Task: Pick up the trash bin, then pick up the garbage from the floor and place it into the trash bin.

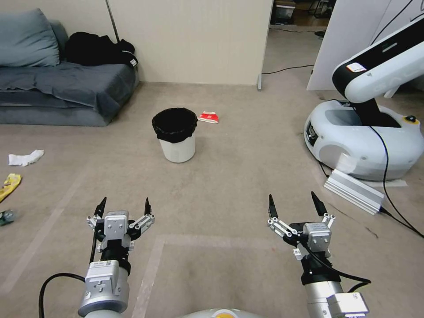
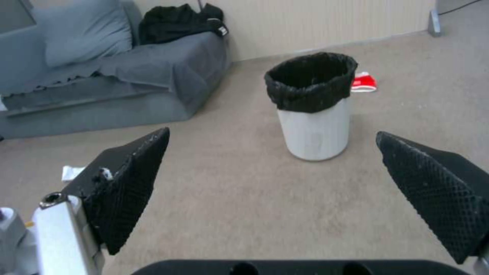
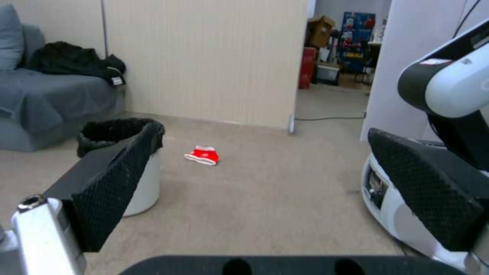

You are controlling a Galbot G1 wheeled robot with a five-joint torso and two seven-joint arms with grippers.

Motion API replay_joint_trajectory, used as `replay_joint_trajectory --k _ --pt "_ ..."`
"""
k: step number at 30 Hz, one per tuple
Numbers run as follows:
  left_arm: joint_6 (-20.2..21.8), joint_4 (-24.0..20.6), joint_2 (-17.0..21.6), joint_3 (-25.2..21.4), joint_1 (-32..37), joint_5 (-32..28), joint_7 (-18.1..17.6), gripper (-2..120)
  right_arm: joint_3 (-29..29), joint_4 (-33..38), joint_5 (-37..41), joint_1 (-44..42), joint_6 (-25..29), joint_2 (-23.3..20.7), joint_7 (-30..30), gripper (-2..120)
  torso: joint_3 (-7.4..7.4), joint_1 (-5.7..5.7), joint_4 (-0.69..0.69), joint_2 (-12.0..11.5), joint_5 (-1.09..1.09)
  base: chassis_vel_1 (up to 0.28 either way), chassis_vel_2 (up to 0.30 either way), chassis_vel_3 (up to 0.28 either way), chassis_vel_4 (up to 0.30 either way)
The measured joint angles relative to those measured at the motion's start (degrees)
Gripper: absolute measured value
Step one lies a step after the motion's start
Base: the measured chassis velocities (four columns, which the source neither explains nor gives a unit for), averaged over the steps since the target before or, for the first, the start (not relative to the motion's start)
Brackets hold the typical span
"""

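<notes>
The trash bin, a white bucket with a black bag over its rim, stands upright on the carpet ahead; it also shows as trash bin and trash bin. A red-white packet of garbage lies just behind it to the right. At the far left lie a white tissue, a yellow wrapper and a small green piece. My left gripper and right gripper hover open and empty, well short of the bin.
A grey sofa with a black garment stands at the back left. Another robot's white base with a cable and a ribbed metal block sits at the right. A partition wall closes the back.
</notes>
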Motion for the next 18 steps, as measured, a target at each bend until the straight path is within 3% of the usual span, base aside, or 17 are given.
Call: replay_joint_trajectory --k 18 --pt "-0.3 0.0 -0.2 0.5 -0.1 0.8 0.3 99 -0.3 0.0 -0.4 0.0 0.1 0.0 0.0 100 0.00 0.00 -0.01 0.0 -0.01 -0.191 0.183 0.186 -0.191"
